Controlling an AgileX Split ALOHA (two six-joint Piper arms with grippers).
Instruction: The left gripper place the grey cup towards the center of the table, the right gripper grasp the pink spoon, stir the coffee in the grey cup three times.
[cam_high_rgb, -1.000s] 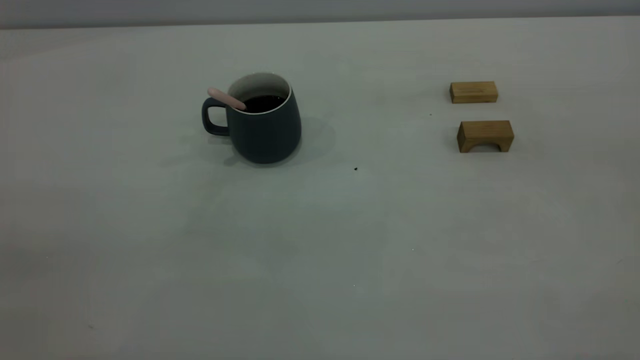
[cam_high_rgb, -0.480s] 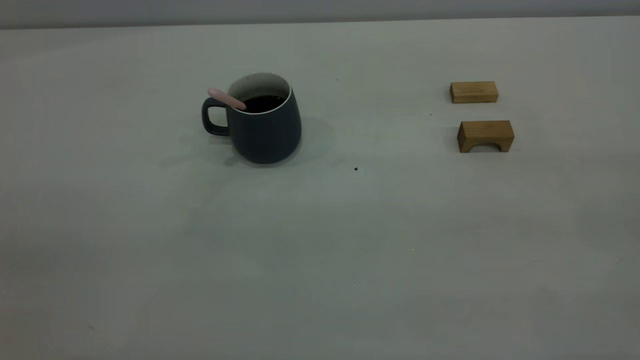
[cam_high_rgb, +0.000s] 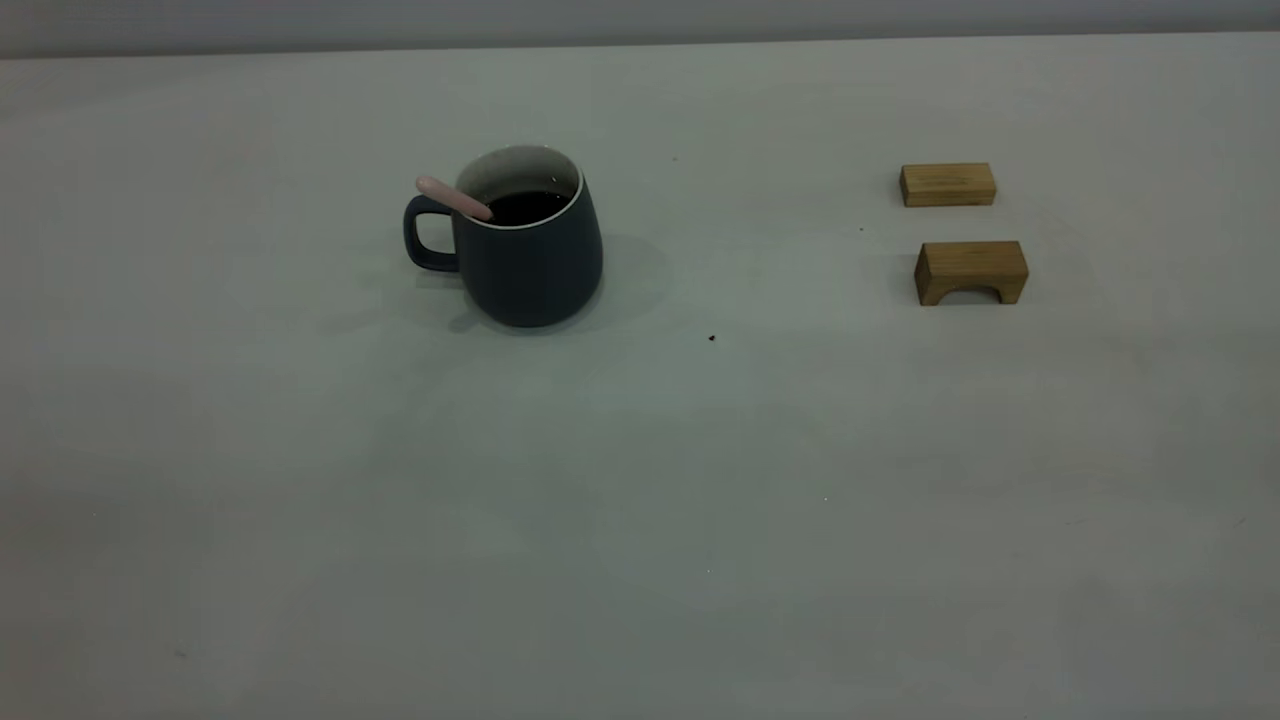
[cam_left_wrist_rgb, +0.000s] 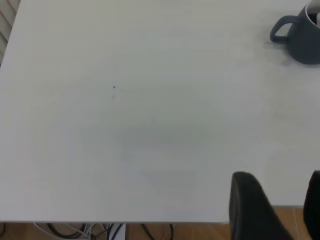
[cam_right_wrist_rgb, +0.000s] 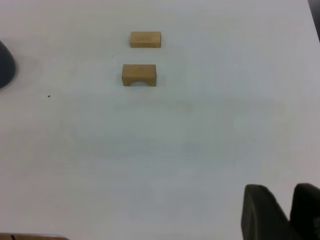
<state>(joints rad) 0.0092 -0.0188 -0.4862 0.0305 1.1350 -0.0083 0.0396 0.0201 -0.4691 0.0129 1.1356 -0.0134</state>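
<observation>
Slate-grey cup (cam_high_rgb: 528, 255) stands alone toward the table's (cam_high_rgb: 640, 520) far edge, left of centre, pink spoon (cam_high_rgb: 452, 197) leaning in the coffee (cam_high_rgb: 526, 206).

Neither arm reaches the exterior view, so the task looks finished or barely begun; which, I cannot say. If unfinished, the right gripper (cam_right_wrist_rgb: 282, 212), fingers a narrow gap apart and empty, must cross to the spoon handle. Only the fingertips of the left gripper (cam_left_wrist_rgb: 280, 205) show at the near edge, their spread unclear. Two wooden blocks (cam_high_rgb: 970, 271) sit toward the right edge.
</observation>
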